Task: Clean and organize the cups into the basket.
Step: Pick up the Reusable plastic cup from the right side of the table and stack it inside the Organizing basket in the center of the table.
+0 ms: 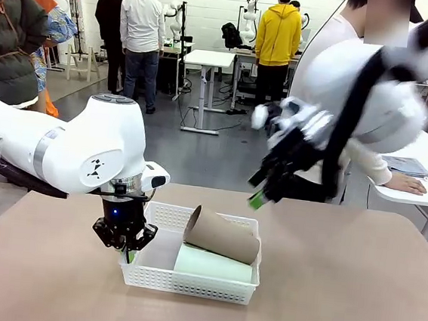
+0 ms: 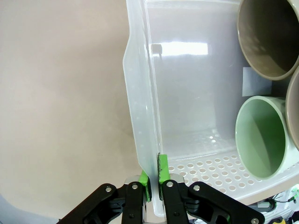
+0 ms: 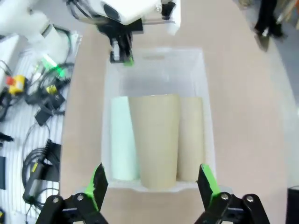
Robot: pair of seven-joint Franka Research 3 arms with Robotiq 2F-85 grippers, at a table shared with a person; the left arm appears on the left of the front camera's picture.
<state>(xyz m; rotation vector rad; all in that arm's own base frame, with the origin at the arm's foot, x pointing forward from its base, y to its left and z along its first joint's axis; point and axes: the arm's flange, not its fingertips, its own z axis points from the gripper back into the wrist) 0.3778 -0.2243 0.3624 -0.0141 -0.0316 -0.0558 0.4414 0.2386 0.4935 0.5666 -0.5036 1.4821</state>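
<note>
White basket (image 1: 159,278) on the table (image 1: 338,294), holding three cups laid on their sides: a mint cup (image 1: 211,265) along the near wall, a tan cup (image 1: 222,236) resting across the top, another tan cup (image 3: 191,135) beside it. The left gripper (image 1: 124,244) pinches the basket's left end wall (image 2: 148,140) between its pads. The right gripper (image 3: 153,184), jaws spread wide, hangs above the basket's right end, clear of the cups.
</note>
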